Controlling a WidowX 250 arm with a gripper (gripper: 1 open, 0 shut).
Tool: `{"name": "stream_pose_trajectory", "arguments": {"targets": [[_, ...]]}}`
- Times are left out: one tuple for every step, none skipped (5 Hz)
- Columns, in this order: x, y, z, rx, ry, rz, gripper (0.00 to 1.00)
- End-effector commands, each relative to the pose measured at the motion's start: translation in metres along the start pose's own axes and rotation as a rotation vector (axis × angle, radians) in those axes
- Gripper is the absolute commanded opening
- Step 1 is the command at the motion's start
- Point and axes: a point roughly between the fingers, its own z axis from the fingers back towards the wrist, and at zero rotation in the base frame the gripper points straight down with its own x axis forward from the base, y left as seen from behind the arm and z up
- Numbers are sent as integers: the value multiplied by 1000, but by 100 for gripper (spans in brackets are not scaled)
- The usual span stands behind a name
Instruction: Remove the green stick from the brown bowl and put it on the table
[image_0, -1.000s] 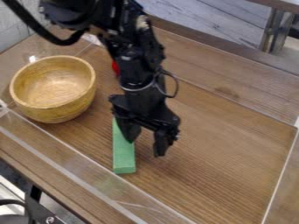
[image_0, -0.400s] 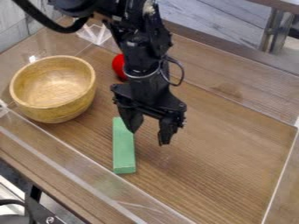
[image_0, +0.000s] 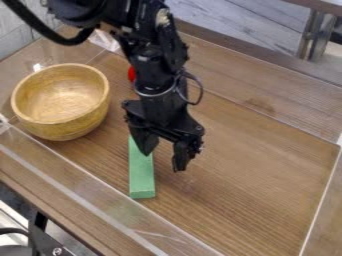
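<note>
Pincer wide, pointing down, nr green stick on table, right of bowl.

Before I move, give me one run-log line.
green stick: flat on table, outside brown bowl | fingers: open | removal: done

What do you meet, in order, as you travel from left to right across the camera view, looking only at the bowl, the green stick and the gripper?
Brown bowl → green stick → gripper
</note>
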Motion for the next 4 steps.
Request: {"name": "stream_pose_trajectory", "arguments": {"targets": [[3, 3, 9, -6, -30, -45, 100], [2, 2, 16, -13, -47, -75, 0], [-2, 6, 15, 0, -56, -10, 100], [-4, 9, 14, 9, -64, 50, 100]]}}
